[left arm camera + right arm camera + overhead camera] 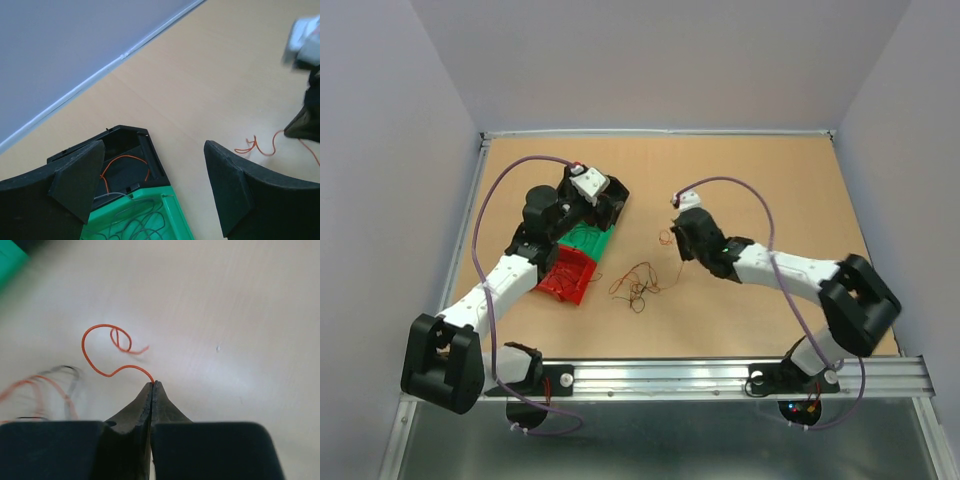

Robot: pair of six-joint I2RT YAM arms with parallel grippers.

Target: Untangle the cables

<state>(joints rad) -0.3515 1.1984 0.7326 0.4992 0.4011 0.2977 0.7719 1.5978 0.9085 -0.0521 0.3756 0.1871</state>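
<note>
Pinching one orange wire [84, 347], right gripper [152, 385]; left gripper [154, 150] agape over black bin [152, 157], green bin [178, 221].

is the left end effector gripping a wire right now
No: the left end effector is open, its fingers wide apart with nothing pinched between them, above a green bin.

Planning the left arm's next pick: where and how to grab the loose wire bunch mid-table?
Likely an outer loop of the wire bunch, from straight above, jaws straddling one strand: it lies flat and sprawled on the table, leaving no side to grip.
</note>
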